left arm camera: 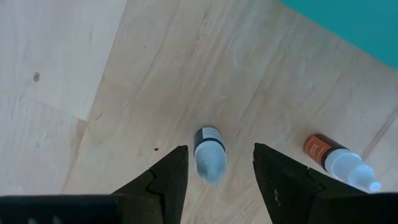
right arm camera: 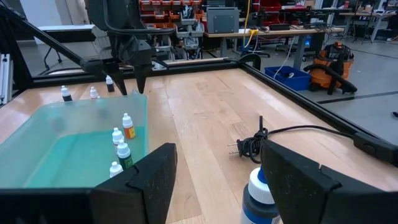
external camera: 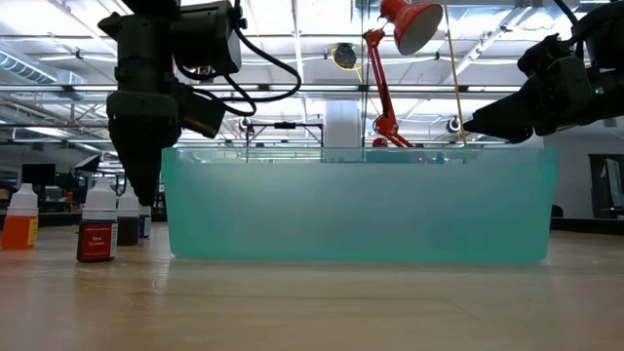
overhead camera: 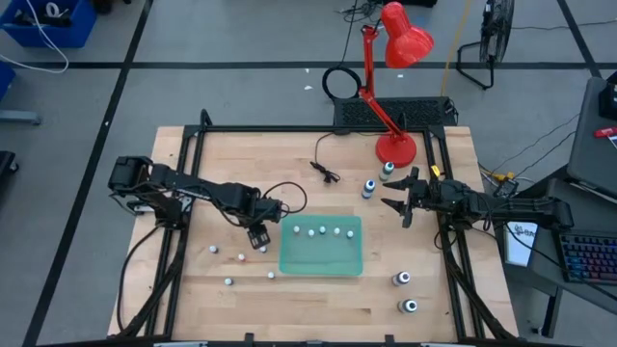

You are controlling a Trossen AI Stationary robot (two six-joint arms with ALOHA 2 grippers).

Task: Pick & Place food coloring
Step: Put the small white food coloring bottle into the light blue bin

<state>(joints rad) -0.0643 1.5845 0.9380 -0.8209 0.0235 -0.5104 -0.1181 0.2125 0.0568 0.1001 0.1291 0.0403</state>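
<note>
My left gripper (overhead camera: 258,238) points down at the table just left of the translucent green tray (overhead camera: 321,270). It is open, its fingers either side of a small dark-bodied, white-capped food coloring bottle (left arm camera: 208,152) that stands on the wood, untouched. An orange-labelled bottle (left arm camera: 336,158) stands close beside it. Several more small bottles (overhead camera: 228,281) stand on the left part of the table, and several (overhead camera: 323,231) stand inside the tray along its far side. My right gripper (overhead camera: 397,204) waits open and level at the tray's far right, by a larger bottle (right arm camera: 258,193).
Two larger bottles (overhead camera: 369,188) stand near a red desk lamp (overhead camera: 395,149) at the back. Two more (overhead camera: 405,294) stand at the near right. A black cable with a plug (overhead camera: 326,172) lies behind the tray. A black frame rail (overhead camera: 193,145) borders the table.
</note>
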